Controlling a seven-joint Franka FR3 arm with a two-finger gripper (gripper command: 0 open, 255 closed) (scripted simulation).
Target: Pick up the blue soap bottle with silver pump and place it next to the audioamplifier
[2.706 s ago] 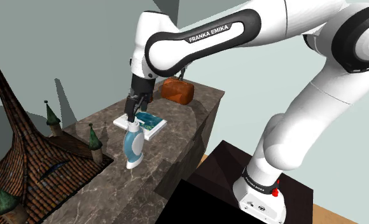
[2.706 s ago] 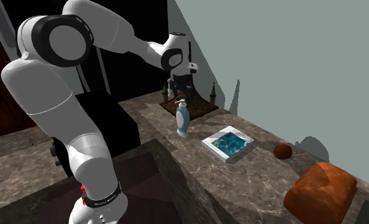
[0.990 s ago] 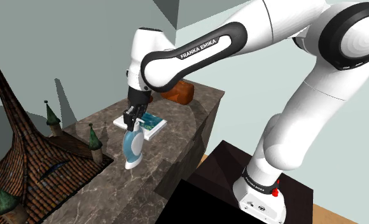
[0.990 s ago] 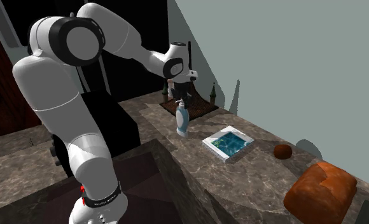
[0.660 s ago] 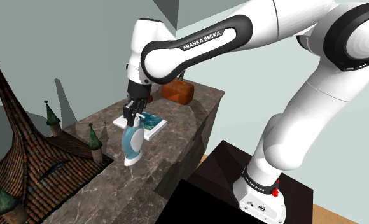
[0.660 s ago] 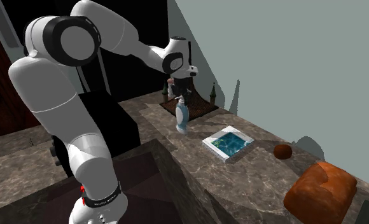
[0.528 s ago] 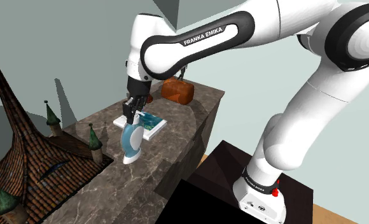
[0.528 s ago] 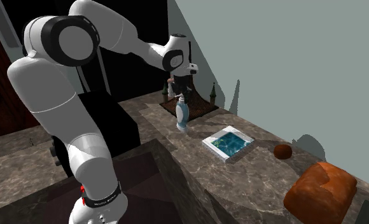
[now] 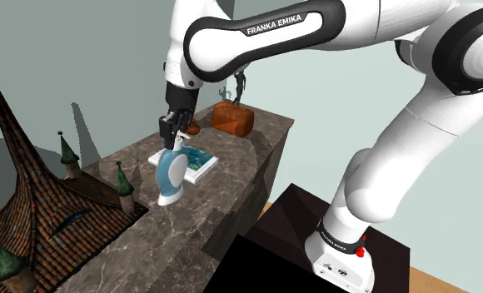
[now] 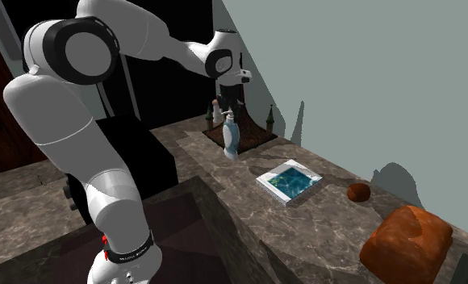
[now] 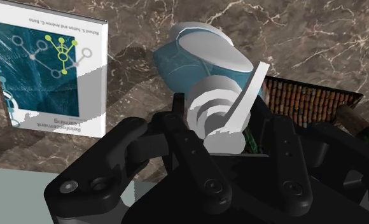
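Note:
The soap bottle (image 9: pixel 171 173) has a blue body, a white base and a pale grey pump. It hangs slightly tilted just above the brown marble counter (image 9: pixel 181 241). My gripper (image 9: pixel 171 133) is shut on its pump from above. In the second exterior view the bottle (image 10: pixel 231 139) hangs under the gripper (image 10: pixel 227 114), in front of the spired model. The wrist view shows the pump (image 11: pixel 216 113) clasped between the black fingers (image 11: pixel 191 153), with the blue body (image 11: pixel 169 63) beyond. A brown rounded box (image 9: pixel 233 118) stands at the counter's far end.
A teal-covered book (image 9: pixel 195 163) lies flat on the counter just behind the bottle. A dark tiled-roof model with green spires (image 9: pixel 32 208) fills the shoulder view's left. A small brown ball (image 10: pixel 357 192) sits between the book (image 10: pixel 289 181) and the brown box (image 10: pixel 406 238).
The gripper has risen with the bottle in its grip. The bottle's base has left the counter and moved a little toward the shoulder view's left.

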